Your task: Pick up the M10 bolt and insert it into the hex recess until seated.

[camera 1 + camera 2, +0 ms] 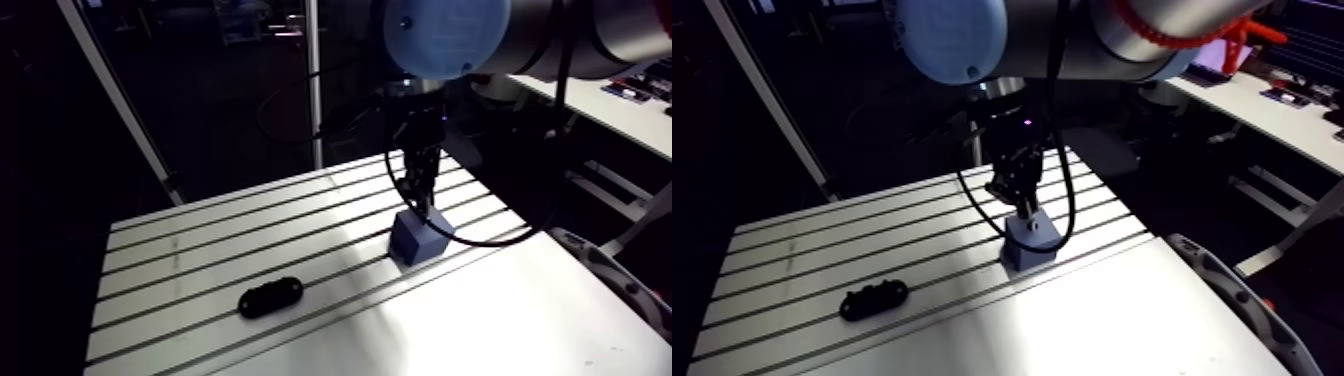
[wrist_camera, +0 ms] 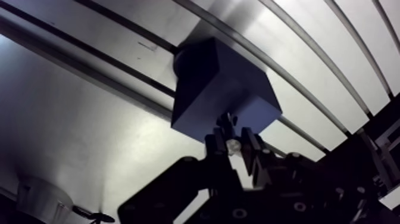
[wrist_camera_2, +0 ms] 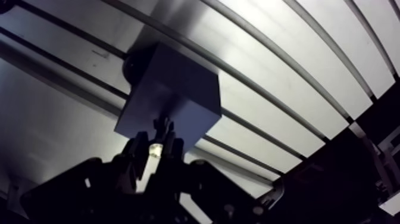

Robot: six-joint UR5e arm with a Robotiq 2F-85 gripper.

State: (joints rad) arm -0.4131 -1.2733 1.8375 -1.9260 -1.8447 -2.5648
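A blue block (image 1: 418,237) stands on the slotted table (image 1: 220,240), near its right side. My gripper (image 2: 232,142) hangs straight over the block's top face. In the wrist view its two fingers are close together, shut on a small shiny bolt (image 2: 233,145). The bolt's dark lower end reaches down to the block (image 2: 220,83), near the edge of its top face. The hex recess itself is hidden under the fingers and in shadow. In the arm view the gripper (image 1: 1022,205) comes down onto the block (image 1: 1030,243).
A black oblong part (image 1: 270,296) lies on the table to the left of the block, toward the front edge. A smooth white surface (image 1: 480,320) adjoins the slotted plate at the front right. An upright metal post (image 1: 315,90) rises behind the table.
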